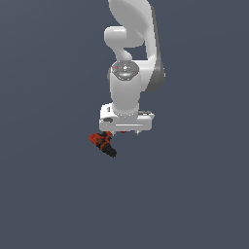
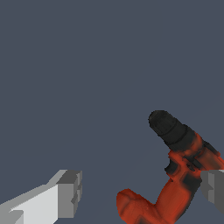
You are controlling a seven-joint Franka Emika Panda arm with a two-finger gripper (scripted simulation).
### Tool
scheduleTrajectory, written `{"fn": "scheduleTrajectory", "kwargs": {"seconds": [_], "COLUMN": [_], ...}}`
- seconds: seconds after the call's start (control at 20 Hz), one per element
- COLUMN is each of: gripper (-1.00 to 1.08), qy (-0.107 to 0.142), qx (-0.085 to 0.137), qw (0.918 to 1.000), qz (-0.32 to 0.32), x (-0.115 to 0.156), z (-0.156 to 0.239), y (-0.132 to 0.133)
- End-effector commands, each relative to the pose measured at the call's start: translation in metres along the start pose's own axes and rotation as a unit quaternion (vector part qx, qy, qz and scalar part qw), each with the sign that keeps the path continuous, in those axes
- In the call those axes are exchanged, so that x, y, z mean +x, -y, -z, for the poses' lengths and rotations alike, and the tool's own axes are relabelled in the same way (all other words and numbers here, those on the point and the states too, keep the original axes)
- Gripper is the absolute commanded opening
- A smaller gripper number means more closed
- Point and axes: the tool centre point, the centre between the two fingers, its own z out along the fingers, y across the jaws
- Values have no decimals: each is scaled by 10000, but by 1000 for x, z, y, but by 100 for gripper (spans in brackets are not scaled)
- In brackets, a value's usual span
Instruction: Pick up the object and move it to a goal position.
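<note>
Only one thing out here qualifies: a flat, matte, slate blue-grey ground surface (image 1: 48, 194), and it fills the exterior view from edge to edge. No seam shows, no pattern, no visible border anywhere on it. The tone is even across the whole spread, perhaps a shade lighter toward the exterior view's right. Over in the wrist view, that same plain blue-grey surface (image 2: 78, 65) takes up most of the picture, smooth and unmarked, uniform in colour. No shadow lines or texture can be made out on the surface in either view, and its edges lie outside both pictures.
</note>
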Motion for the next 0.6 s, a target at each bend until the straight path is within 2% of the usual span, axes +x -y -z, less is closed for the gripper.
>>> {"fn": "scheduleTrajectory", "kwargs": {"seconds": [0.0, 0.55], "gripper": [68, 68], "qy": [0, -54], "qx": [0, -47], "qw": [10000, 10000], "qz": [0, -30], "x": [0, 1], "z": [0, 5], "y": [0, -6]}}
